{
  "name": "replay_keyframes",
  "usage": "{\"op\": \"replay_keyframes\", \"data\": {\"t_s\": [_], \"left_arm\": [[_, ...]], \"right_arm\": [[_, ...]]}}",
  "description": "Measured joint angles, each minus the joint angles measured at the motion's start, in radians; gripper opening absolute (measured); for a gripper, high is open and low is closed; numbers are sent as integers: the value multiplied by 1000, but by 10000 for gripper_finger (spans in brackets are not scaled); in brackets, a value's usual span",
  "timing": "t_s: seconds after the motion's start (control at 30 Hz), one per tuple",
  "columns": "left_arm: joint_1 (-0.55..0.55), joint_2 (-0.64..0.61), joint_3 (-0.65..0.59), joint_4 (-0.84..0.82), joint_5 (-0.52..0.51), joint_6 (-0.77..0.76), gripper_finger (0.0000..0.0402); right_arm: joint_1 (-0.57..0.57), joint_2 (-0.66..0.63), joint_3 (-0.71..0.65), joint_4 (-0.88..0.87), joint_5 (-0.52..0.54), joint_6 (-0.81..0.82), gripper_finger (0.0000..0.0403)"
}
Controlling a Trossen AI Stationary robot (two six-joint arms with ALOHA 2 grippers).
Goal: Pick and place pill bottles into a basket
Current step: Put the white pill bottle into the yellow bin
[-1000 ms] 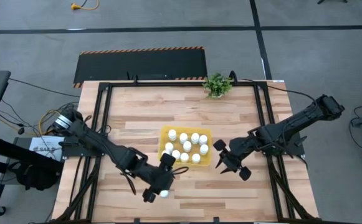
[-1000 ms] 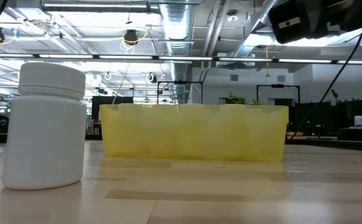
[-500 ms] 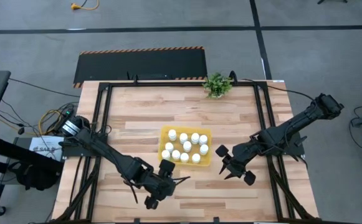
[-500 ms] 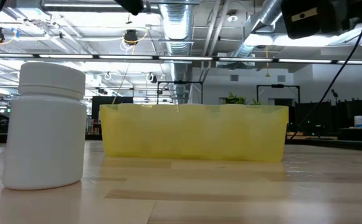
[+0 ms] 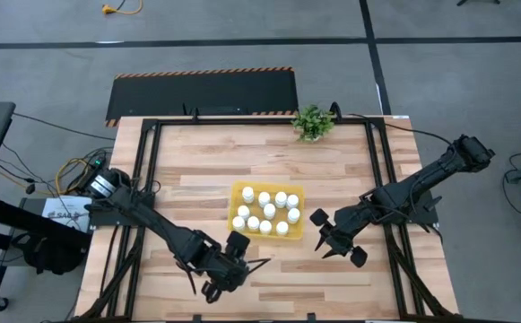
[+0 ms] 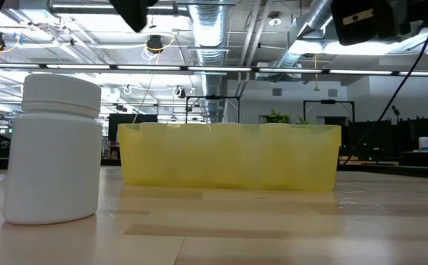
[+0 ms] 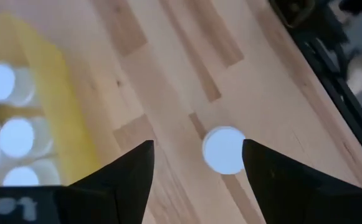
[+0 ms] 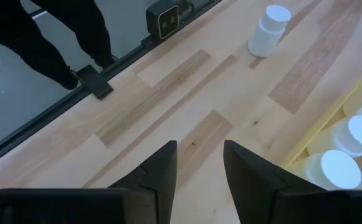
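My left hand, fingers apart and empty, hangs over one upright bottle, cap up, on the table. Eleven bottles stand in the basket. My right hand is partly open, empty.

Two dark six-joint arms showing matte black from above — the left arm trailing a bundle of coloured cables at its base, the right arm running in blocky segments, each wrist view showing paired black wedge-shaped fingers — smooth, tapering to flat tips.
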Motion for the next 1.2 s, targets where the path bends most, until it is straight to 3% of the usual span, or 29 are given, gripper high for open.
{"op": "replay_keyframes", "data": {"t_s": [0.2,1.2], "left_arm": [[-8,0,0,1,26,107,233],[-26,85,-4,-3,36,72,233]], "right_arm": [[0,0,0,0,0,1,124],[8,0,0,-9,-4,51,124]]}}
